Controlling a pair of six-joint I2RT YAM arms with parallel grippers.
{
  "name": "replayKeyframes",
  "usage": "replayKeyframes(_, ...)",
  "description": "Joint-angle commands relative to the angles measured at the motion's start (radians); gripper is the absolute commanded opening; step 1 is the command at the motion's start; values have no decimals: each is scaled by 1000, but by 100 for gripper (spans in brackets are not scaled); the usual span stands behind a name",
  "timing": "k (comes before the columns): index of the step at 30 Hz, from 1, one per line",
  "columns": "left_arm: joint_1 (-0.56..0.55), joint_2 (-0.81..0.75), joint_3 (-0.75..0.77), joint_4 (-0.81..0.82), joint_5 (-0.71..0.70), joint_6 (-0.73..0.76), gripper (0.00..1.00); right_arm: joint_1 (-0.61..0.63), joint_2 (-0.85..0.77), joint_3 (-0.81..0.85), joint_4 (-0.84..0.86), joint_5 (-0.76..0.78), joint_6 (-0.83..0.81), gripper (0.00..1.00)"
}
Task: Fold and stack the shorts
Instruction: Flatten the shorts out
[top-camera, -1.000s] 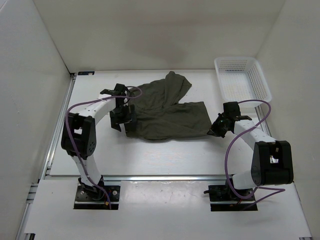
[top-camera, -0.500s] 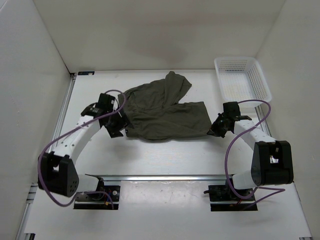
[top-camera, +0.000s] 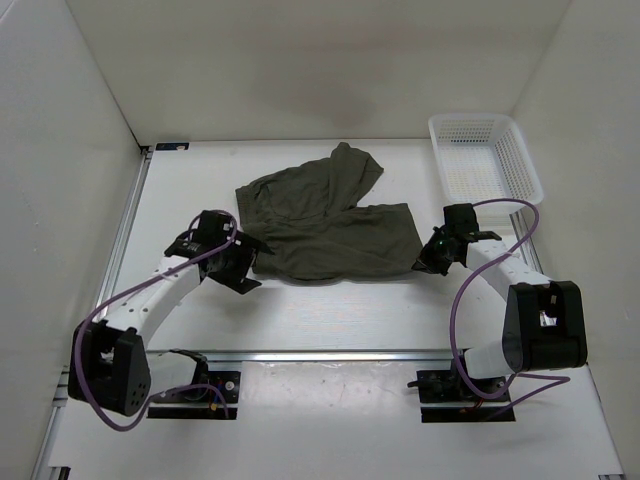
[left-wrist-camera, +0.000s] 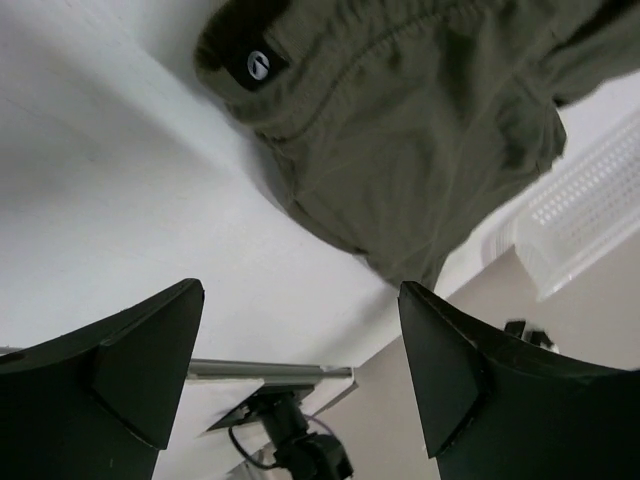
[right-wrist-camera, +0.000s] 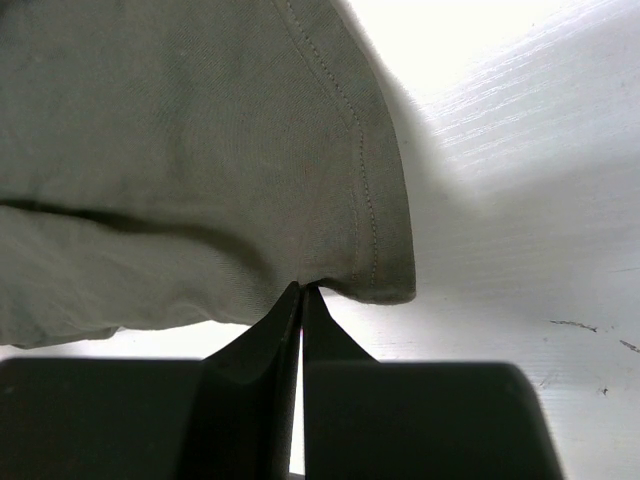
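Note:
The dark olive-green shorts lie spread on the white table, one leg pointing to the far side and one to the right. My left gripper is open and empty, just off the shorts' near-left waist corner. In the left wrist view the shorts lie beyond the wide-open gripper. My right gripper is shut on the near-right hem corner of the right leg. In the right wrist view the gripper pinches the edge of the shorts.
A white mesh basket stands at the far right corner and also shows in the left wrist view. White walls enclose the table on three sides. A metal rail runs along the near edge.
My left arm has drawn back from the shorts' left waist edge toward the near left, and its gripper is now clear of the cloth. The right arm has not moved.

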Motion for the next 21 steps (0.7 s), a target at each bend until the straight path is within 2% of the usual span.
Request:
replayKeyframes(1,-21,42,-2,32,-64,-116,89,4,-16,34,-10,-17,-15,0)
replayKeyframes(12,-69,160,7,32,-194,-190,77,4,-26,34,-29,-17,-15,0)
replayKeyframes(21,-69,259,44,32,-256,-211,76,4,-26,34,-29,-17,-24,0)
